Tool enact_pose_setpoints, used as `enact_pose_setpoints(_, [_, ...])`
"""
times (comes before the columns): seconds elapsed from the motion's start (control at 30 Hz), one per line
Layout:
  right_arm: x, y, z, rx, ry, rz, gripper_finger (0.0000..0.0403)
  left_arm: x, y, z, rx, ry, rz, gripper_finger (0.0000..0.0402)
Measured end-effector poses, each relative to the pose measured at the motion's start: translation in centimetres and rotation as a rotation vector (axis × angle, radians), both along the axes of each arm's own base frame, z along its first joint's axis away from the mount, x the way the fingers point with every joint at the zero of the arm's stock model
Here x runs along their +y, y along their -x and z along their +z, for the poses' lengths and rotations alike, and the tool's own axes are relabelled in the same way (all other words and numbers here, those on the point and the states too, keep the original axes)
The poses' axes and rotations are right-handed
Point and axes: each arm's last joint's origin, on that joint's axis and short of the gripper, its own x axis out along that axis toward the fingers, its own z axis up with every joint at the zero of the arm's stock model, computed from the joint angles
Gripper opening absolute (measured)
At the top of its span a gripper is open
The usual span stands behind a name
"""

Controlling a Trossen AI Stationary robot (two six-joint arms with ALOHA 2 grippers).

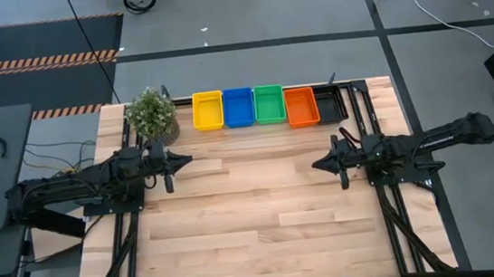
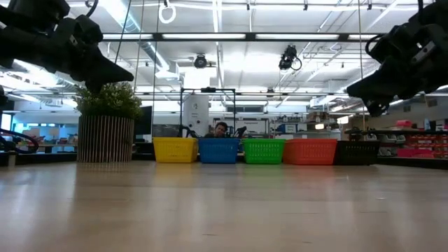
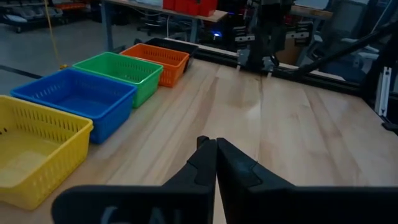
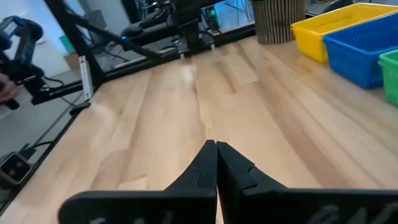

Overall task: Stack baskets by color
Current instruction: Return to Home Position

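Wooden table [image 1: 255, 220], light planks, with five baskets in a tight row along its far edge. Left to right: yellow basket [image 1: 208, 109], blue basket [image 1: 238, 106], green basket [image 1: 269, 103], orange basket [image 1: 301, 106], black basket [image 1: 329, 104]. All are shallow, rectangular and open-topped with perforated walls, standing flat with long sides next to each other. The orange and black ones sit slightly nearer than the other three. Cannot tell whether each colour is one tray or a nested pair. Potted plant [image 1: 151, 113] stands just left of the yellow basket, at the far left corner. Left gripper [image 1: 187, 160] hangs above the left side of the table, pointing right, fingers pressed together and empty. Right gripper [image 1: 315, 163] hangs above the right side, pointing left, fingers also together and empty. Both are well apart from the row. In the low view a person [image 2: 221, 129] shows in the room behind the blue basket.
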Motion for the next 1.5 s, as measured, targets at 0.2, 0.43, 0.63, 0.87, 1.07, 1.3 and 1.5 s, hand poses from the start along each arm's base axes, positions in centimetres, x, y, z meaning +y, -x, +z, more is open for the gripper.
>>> enact_pose_setpoints(0.2, [-0.2, 1.0, 0.0, 0.001, 0.021, -0.089, 0.0000, 0.0, 0.0, 0.0, 0.007, -0.007, -0.001, 0.0006])
enact_pose_setpoints(0.43, [-0.1, 1.5, 0.8, -0.084, 0.043, -0.028, 0.0000, 0.0, 0.1, -0.2, 0.032, -0.032, -0.012, 0.0013])
enact_pose_setpoints(0.63, [0.1, 1.6, 0.8, -0.082, 0.016, 0.030, 0.0001, -0.4, 1.0, -0.1, 0.028, -0.079, -0.077, 0.0005])
enact_pose_setpoints(0.87, [0.1, 1.6, 0.8, -0.080, -0.001, 0.025, 0.0001, -0.9, 3.7, 0.0, -0.037, -0.074, -0.066, 0.0004])
enact_pose_setpoints(1.07, [0.0, 1.6, 0.8, -0.087, -0.013, 0.003, 0.0002, -1.0, 3.2, 0.1, -0.120, -0.129, -0.083, 0.0005])
enact_pose_setpoints(1.3, [0.0, 1.6, 0.8, -0.083, -0.015, 0.000, 0.0003, -1.4, 2.2, -1.9, -0.177, -0.166, -0.124, 0.0004])
enact_pose_setpoints(1.5, [0.1, 1.6, 0.9, -0.092, 0.038, 0.011, 0.0003, -1.7, 2.3, -1.5, -0.206, -0.277, -0.108, 0.0003])
